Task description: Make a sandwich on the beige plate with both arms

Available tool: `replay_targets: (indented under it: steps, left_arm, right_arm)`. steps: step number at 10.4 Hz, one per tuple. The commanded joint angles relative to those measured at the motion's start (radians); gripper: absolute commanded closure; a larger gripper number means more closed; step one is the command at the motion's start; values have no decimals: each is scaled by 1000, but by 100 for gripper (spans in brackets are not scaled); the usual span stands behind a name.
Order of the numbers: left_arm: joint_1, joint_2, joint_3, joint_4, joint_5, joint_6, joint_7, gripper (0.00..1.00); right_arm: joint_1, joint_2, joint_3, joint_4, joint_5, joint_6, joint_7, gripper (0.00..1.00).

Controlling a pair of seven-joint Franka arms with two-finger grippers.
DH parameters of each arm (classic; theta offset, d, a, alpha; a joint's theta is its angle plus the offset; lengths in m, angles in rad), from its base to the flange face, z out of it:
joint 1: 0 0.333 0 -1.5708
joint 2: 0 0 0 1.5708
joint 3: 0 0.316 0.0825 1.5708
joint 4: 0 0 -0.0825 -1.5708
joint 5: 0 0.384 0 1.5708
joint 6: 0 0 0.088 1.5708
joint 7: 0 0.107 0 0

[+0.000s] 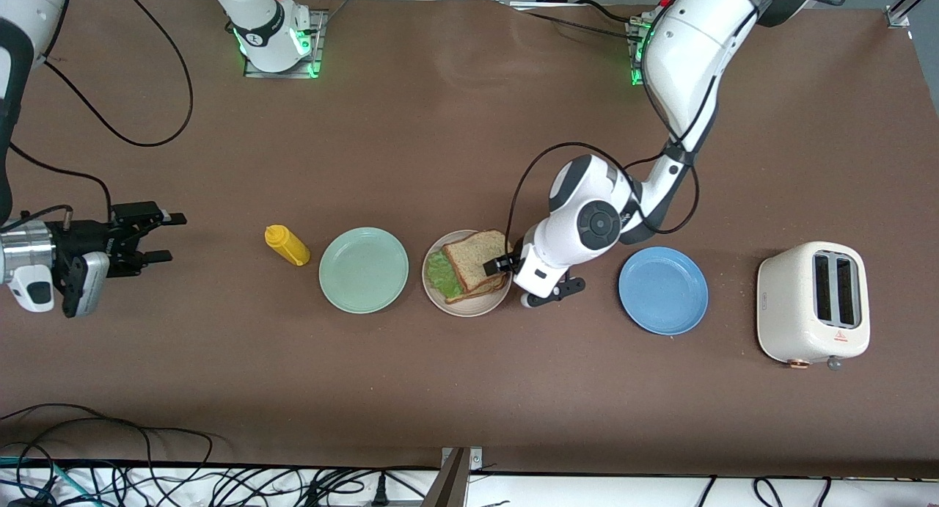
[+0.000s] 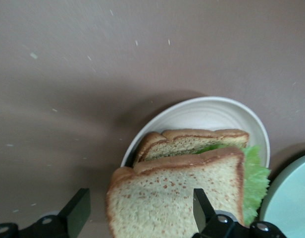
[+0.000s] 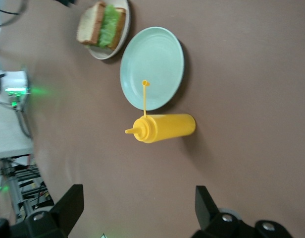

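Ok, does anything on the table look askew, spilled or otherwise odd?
Two things. The mustard bottle stands upright beside the green plate, toward the right arm's end, its cap hanging open. On the beige plate, the top bread slice sits skewed, leaving the lettuce sticking out. Nothing looks spilled.

I'm seeing porous, grainy bread (image 2: 177,198) under my left claw (image 2: 142,213), lying on a smooth glazed beige plate (image 2: 202,111). Matt brown table covering (image 1: 440,125) is lying all around it.

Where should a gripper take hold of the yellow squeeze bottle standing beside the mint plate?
Across the round body of the yellow plastic squeeze bottle, probably from the side: it stands upright on the brown table, and the nozzle end tapers too thin to grip.
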Motion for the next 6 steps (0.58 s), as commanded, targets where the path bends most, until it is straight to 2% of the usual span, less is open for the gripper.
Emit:
replay_targets:
  steps: [1, 3, 5, 6]
  left_arm:
    - [54, -137, 7, -15, 96, -162, -6, 8]
    - [137, -239, 4, -14, 117, -268, 65, 8]
    - [234, -340, 7, -14, 145, -339, 160, 7]
    - [274, -386, 8, -14, 177, -386, 214, 3]
  right_arm:
    - [7, -173, 104, -152, -174, 118, 171, 0]
    - [8, -279, 165, -255, -312, 199, 315, 0]
    - [8, -412, 239, -417, -478, 313, 530, 0]
    - [8, -486, 260, -517, -553, 366, 582, 0]
